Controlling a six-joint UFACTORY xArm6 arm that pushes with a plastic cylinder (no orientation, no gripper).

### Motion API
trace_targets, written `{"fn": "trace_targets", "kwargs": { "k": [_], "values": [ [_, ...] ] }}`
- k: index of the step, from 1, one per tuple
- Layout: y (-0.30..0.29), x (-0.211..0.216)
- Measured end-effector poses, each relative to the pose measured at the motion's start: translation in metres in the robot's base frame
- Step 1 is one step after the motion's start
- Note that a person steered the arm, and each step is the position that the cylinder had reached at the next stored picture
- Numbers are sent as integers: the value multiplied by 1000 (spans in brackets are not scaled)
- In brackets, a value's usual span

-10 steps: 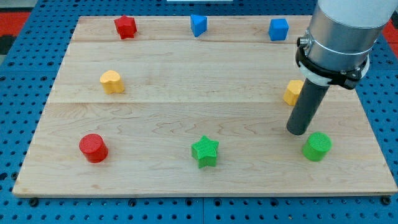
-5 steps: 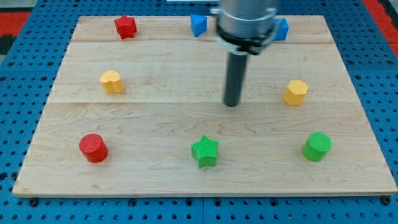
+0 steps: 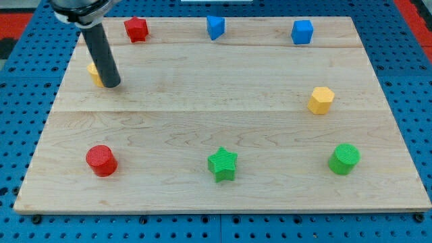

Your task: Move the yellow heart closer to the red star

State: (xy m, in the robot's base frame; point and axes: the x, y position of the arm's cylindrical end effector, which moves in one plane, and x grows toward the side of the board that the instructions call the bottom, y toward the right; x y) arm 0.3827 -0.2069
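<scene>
Robotics lab bench setup, not a home or shop. Pale wooden board (image 3: pixel 223 115) of joined planks sits on a blue metal perforated table (image 3: pixel 412 81) with a regular hole grid, typical test-rig base. Small 3D-printed plastic blocks with ribbed layers spread out on board: green star block (image 3: pixel 223 164), red cylinder block (image 3: pixel 101 160), blue cube block (image 3: pixel 302 31). Dark cylindrical robot rod (image 3: pixel 101 54) enters from the view's top left.

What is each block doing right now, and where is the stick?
my tip: touching the yellow heart's right side
yellow heart: mostly hidden behind the rod
red star: alone, top left
blue blocks: top edge
yellow block: right, untouched
red cylinder, green star, green cylinder: bottom row, upright
</scene>
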Motion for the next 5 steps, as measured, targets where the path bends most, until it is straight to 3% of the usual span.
{"fn": "trace_targets", "kwargs": {
  "k": [1,2,3,5],
  "values": [
    [-61,-7],
    [-69,-17],
    [-47,-25],
    [18,-80]
  ]
}}
